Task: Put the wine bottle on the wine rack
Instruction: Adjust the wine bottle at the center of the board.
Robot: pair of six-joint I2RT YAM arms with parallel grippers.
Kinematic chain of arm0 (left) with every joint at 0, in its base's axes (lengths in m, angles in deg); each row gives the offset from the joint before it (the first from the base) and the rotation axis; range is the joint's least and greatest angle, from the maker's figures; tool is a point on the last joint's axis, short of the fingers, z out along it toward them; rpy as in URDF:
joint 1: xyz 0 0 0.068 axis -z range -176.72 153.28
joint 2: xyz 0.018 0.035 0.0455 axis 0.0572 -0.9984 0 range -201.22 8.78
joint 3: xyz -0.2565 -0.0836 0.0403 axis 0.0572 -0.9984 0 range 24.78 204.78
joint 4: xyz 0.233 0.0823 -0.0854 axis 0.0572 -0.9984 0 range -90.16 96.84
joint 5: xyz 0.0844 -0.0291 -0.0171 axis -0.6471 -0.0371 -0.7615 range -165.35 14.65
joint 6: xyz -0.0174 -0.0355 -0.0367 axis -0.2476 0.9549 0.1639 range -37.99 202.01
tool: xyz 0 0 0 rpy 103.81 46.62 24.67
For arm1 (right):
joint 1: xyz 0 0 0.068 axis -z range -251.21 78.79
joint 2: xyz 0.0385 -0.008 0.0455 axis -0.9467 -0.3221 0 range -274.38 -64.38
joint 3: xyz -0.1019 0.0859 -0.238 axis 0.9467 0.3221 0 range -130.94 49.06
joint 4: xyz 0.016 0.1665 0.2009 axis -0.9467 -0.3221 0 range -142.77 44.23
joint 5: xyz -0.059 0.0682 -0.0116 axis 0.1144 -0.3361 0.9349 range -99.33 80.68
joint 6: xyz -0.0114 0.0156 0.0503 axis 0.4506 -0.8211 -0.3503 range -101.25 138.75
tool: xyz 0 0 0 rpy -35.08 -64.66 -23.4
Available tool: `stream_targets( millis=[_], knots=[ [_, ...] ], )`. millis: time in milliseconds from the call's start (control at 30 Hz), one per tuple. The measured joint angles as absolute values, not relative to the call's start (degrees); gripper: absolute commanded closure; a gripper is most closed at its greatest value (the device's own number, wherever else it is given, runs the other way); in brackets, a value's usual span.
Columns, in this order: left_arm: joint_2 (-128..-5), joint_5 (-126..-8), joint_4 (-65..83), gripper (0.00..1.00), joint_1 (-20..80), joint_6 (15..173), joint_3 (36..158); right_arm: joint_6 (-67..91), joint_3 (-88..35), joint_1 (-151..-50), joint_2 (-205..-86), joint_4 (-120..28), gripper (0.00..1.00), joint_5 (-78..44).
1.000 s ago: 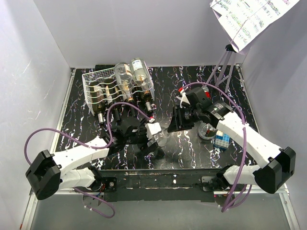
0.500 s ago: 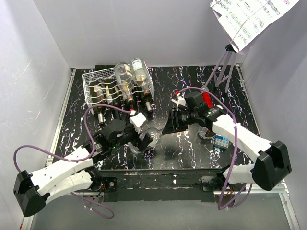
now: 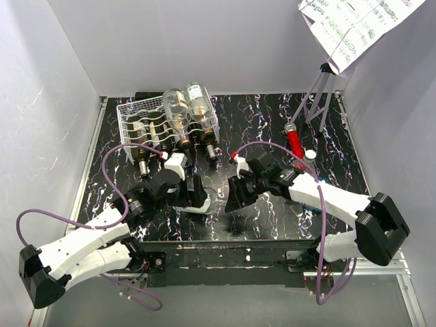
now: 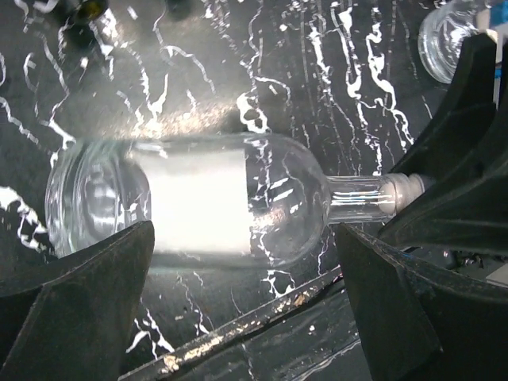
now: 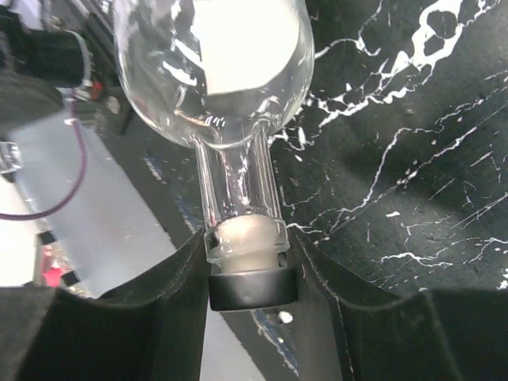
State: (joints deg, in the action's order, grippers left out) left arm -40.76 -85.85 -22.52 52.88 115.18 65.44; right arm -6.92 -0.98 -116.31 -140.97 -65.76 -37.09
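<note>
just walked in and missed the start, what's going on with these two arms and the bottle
The right gripper is shut on the mouth end of a clear wine bottle that lies on its side near the front of the table. The left gripper is wide open, held above the bottle's body without gripping it. The wine rack at the back left already holds several bottles; this one is not on it yet.
</note>
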Motion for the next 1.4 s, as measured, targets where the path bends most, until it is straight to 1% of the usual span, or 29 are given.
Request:
stream_targets(
  millis=[200,400,633,700,767,833,867,933,967,1033,1133,1300,1400],
  knots=[
    [-38.55,-90.03,-27.2,0.02,52.88,121.36,65.44,-3.64,2.56,-120.24,-142.31,-64.69,0.99,-29.16],
    [-38.07,-92.82,-30.09,0.02,52.84,125.03,65.44,-2.75,3.47,-121.12,-145.26,-65.19,0.99,-19.3],
    [-37.87,-93.41,-30.0,0.02,52.84,127.59,65.4,-1.2,3.93,-122.89,-146.53,-65.83,0.99,-14.49],
    [-37.89,-93.52,-29.98,0.02,52.84,127.7,65.4,-0.74,3.93,-123.76,-146.96,-66.02,0.86,-13.38],
    [-38.0,-93.61,-29.95,0.02,52.84,127.68,65.4,-0.65,3.91,-124.55,-147.25,-66.2,0.69,-12.4],
    [-38.16,-93.68,-29.93,0.02,52.84,127.66,65.4,-0.58,3.78,-125.07,-147.31,-66.37,0.58,-11.26],
    [-38.27,-93.76,-29.93,0.02,52.84,127.63,65.4,-0.54,3.56,-125.29,-147.49,-66.66,0.51,-10.89],
    [-38.37,-93.92,-29.91,0.02,52.84,127.57,65.4,-0.52,2.84,-125.53,-148.19,-67.36,0.41,-10.49],
    [-38.37,-94.0,-29.91,0.02,52.84,127.46,65.4,-0.5,2.56,-125.66,-148.67,-67.66,0.38,-10.08],
    [-38.35,-94.09,-29.82,0.02,52.84,127.2,65.4,-0.37,2.34,-125.75,-149.74,-68.21,0.35,-9.47],
    [-38.22,-94.24,-29.54,0.02,52.84,126.85,65.4,0.07,1.81,-125.77,-150.98,-68.65,0.34,-8.72],
    [-36.76,-94.42,-29.45,0.02,52.84,126.39,65.4,1.03,-0.22,-125.77,-153.3,-67.58,0.34,-7.59],
    [-35.38,-94.51,-29.36,0.02,52.84,126.24,65.4,1.82,-0.74,-125.77,-154.04,-66.4,0.37,-7.13]
  ],
)
